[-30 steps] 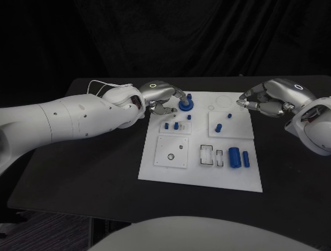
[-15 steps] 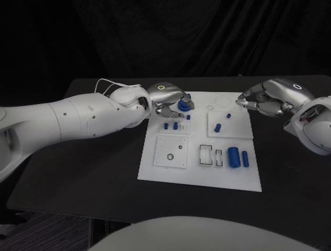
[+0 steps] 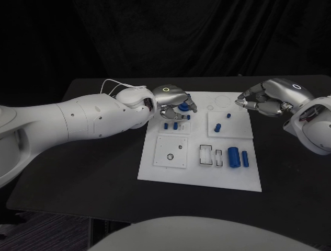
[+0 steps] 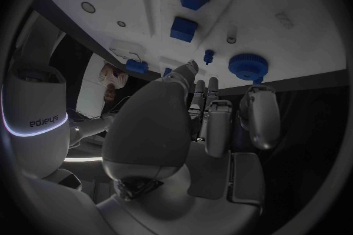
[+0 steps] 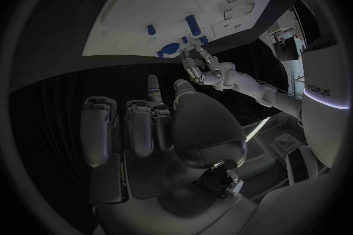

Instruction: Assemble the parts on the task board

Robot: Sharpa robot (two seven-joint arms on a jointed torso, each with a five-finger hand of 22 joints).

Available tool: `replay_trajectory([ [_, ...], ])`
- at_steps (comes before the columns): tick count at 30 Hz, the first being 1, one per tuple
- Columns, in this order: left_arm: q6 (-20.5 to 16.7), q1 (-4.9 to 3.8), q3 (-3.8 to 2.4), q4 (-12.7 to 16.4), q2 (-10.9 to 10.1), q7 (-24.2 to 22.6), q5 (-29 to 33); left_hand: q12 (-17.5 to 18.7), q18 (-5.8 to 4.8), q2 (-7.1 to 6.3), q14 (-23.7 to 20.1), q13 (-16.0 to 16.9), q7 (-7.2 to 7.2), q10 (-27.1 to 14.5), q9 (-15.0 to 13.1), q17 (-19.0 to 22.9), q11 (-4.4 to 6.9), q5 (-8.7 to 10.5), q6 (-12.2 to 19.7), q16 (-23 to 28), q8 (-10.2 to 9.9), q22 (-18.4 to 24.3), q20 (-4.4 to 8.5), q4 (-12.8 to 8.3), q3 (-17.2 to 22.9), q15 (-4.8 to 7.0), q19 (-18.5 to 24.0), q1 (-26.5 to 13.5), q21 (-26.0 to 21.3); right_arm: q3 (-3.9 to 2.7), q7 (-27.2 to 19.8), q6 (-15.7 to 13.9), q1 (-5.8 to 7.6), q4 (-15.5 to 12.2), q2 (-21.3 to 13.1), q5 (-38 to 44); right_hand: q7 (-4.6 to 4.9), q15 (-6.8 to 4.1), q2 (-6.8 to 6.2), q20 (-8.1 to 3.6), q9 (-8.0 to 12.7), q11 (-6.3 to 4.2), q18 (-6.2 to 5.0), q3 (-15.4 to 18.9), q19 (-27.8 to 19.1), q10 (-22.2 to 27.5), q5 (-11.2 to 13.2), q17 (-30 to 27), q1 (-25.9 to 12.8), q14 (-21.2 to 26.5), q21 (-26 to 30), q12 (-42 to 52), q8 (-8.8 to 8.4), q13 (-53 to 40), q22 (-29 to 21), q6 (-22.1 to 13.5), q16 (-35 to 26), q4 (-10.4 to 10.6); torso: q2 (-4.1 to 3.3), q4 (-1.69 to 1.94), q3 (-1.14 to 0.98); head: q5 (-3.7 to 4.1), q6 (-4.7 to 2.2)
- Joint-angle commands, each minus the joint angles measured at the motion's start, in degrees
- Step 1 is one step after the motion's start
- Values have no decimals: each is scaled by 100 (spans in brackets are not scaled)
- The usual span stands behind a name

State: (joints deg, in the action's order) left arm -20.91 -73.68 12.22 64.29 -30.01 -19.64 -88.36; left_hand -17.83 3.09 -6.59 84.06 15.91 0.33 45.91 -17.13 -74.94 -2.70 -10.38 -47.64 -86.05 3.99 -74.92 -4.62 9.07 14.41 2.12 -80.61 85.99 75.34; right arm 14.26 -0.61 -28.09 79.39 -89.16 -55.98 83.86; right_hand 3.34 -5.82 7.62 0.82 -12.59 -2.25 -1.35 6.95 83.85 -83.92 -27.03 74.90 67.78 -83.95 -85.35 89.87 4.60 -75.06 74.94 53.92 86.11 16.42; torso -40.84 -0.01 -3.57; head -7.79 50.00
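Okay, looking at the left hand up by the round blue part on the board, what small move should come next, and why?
Probably lower the left hand a little and close its fingers on the small blue peg in front of the round blue part. It sits by that part at the far edge of the task board, and the wrist view shows nothing held. The right hand is apart.

White rounded arms, silver hands [image 3: 170,98], glowing ring marks, thin white cable

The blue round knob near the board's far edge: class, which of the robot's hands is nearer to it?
Left. The left hand is right at the knob, fingers beside it. The right hand hovers off the board's far right corner, well apart.
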Motion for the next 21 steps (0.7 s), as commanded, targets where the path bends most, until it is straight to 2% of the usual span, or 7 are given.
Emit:
replay_trajectory([
  [1, 43, 34, -5, -26, 48, 60, -295, -92, 34, -13, 211, 44, -7, 120, 30, -739, 11, -152, -61, -31, 36, -1050, -3, -60, 39, -42, -42, 90, -10, -6, 107, -6, -13, -10, 6, 30, 4, 40, -19, 25, 8, 33, 9, -23, 387, -608, -23, 638, 55, -441, 20, 13, -36, -1494, 1340, 23, -21, -9, 5, -2, 1, 3, 0],
  [4, 41, 52, -5, -36, 72, 116, -456, -173, 38, -35, 204, 99, -56, 182, 39, -722, 40, -159, -113, -26, 57, -1047, 2, -60, 51, -28, -38, 74, -24, -6, 107, -6, -13, -10, 8, 30, 4, 40, -19, 25, 8, 33, 9, -23, 387, -608, -23, 638, 55, -441, 20, 13, -36, -1494, 1340, 23, -21, -9, 7, 0, 1, -2, 0],
  [11, 58, 86, -5, -90, 129, 185, -587, -287, 37, -35, 202, 188, -3, 255, 27, -716, 40, -239, -210, -27, 100, -1050, 13, -65, 89, -21, -45, 54, -22, -6, 107, -3, -13, -6, 13, 30, 4, 40, -19, 25, 8, 33, 9, -23, 387, -608, -23, 638, 55, -441, 20, 13, -36, -1494, 1340, 23, -21, -9, 5, 3, 2, -11, 0],
  [12, 61, 92, -5, -103, 140, 195, -595, -303, 35, -38, 204, 204, 4, 260, 25, -718, 41, -265, -227, -29, 107, -1051, 13, -73, 99, -20, -48, 60, -19, -6, 106, -2, -13, -5, 16, 30, 4, 40, -19, 25, 8, 33, 9, -23, 387, -608, -23, 638, 55, -441, 20, 13, -36, -1494, 1340, 23, -21, -9, 5, 1, 0, -11, 0],
  [15, 55, 108, -5, -136, 172, 226, -610, -366, 34, -52, 203, 282, 36, 248, 8, -713, 48, -505, -304, -31, 143, -1054, 22, -125, 185, -12, -55, 93, -17, -6, 104, 1, -13, -4, 22, 30, 4, 40, -19, 25, 8, 33, 9, -23, 387, -608, -23, 638, 55, -441, 20, 13, -36, -1494, 1340, 23, -21, -9, 4, 1, 1, -6, 0],
  [21, -68, 131, -5, -182, 219, 244, -621, -380, 30, -80, 207, 319, 52, 207, -12, -716, 45, -619, -358, -36, 174, -1060, 26, -168, 246, -10, -68, 108, 0, -6, 102, 4, -14, -5, 20, 30, 4, 40, -19, 25, 8, 33, 9, -23, 387, -608, -23, 638, 55, -441, 20, 13, -36, -1494, 1340, 23, -21, -9, 6, 9, 1, 5, 0],
])
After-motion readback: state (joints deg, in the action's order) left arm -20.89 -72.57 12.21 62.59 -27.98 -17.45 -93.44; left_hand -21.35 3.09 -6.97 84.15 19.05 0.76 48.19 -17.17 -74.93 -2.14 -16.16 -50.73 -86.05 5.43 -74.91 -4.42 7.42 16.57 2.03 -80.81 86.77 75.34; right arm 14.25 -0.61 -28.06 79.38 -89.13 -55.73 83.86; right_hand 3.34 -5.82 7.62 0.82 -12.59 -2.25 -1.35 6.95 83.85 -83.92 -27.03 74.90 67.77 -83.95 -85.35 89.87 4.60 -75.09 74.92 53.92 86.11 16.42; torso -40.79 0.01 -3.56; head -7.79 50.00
